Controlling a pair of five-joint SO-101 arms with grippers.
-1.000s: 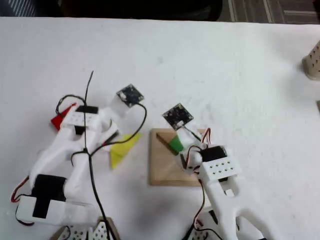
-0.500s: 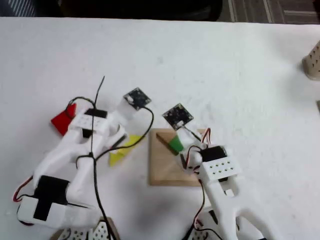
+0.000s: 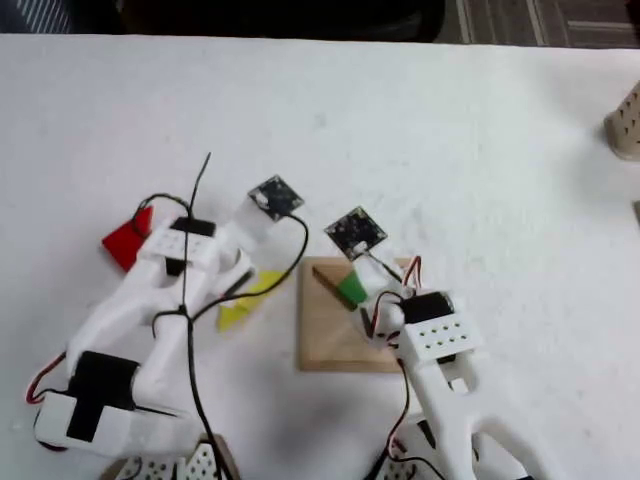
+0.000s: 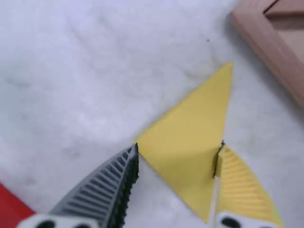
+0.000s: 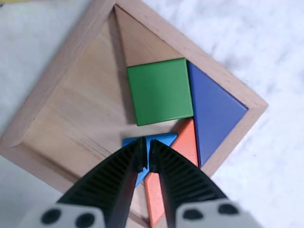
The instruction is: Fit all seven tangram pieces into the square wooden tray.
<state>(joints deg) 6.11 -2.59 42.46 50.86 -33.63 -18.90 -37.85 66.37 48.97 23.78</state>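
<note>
A yellow triangle (image 4: pixel 190 142) lies flat on the white table just left of the square wooden tray (image 3: pixel 322 345). My left gripper (image 4: pixel 175 156) is open, with one finger on either side of the triangle. The tray (image 5: pixel 71 66) holds a green square (image 5: pixel 160 90), a dark blue triangle (image 5: pixel 213 111), an orange piece (image 5: pixel 189 142) and a small light blue triangle (image 5: pixel 161 139). My right gripper (image 5: pixel 145 154) is shut, its tips over the light blue triangle. A red piece (image 3: pixel 124 242) lies on the table left of the left arm.
The near left half of the tray floor (image 5: pixel 80 114) is bare wood. A corner of the tray rim (image 4: pixel 270 38) is close to the yellow triangle. Black cables (image 3: pixel 190 300) hang over the left arm. A perforated wooden object (image 3: pixel 625 125) stands at the far right edge.
The left arm swung right, off the red piece, and came down over the yellow triangle, then held still. The right arm has not moved.
</note>
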